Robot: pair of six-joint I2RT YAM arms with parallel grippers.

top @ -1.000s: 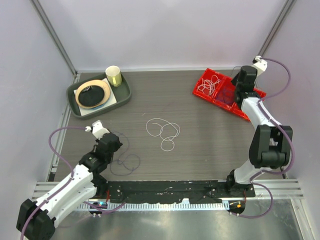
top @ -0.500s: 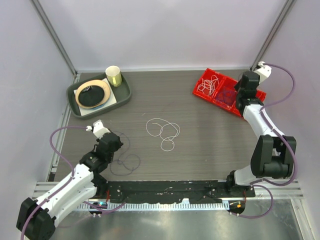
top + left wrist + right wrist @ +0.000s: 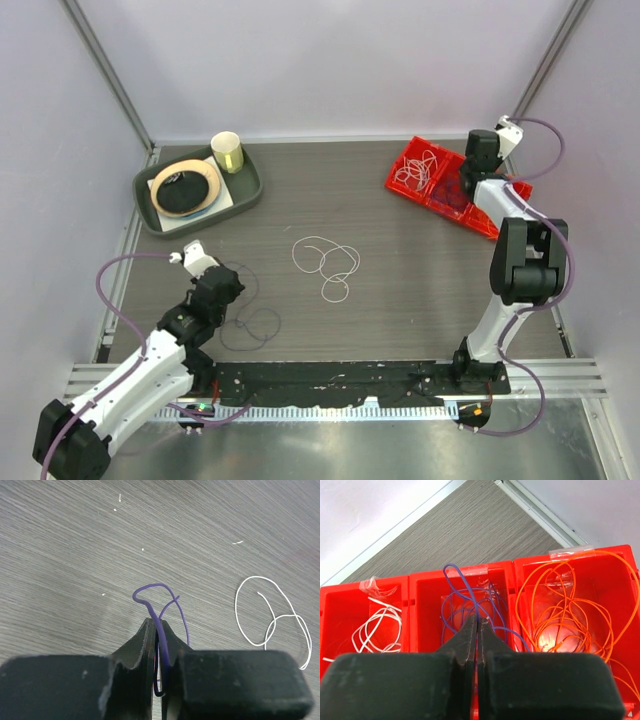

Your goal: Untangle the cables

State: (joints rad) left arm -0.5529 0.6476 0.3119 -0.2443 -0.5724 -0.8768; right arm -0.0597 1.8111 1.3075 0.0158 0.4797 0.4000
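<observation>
Cables sit in three spots. Lower left, the left claw pinches a thread-thin purple cable, its springy loop arcing over the matte, grained table. If it is dragged right, it could snag the white cable lying in loose loops mid-frame. Upper right, the right claw is clamped on a purple strand over the middle compartment of the glossy red bin. Lifting might haul tangled neighbours out.

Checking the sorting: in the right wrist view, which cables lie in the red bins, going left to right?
white cables → purple cables → orange cables
</observation>
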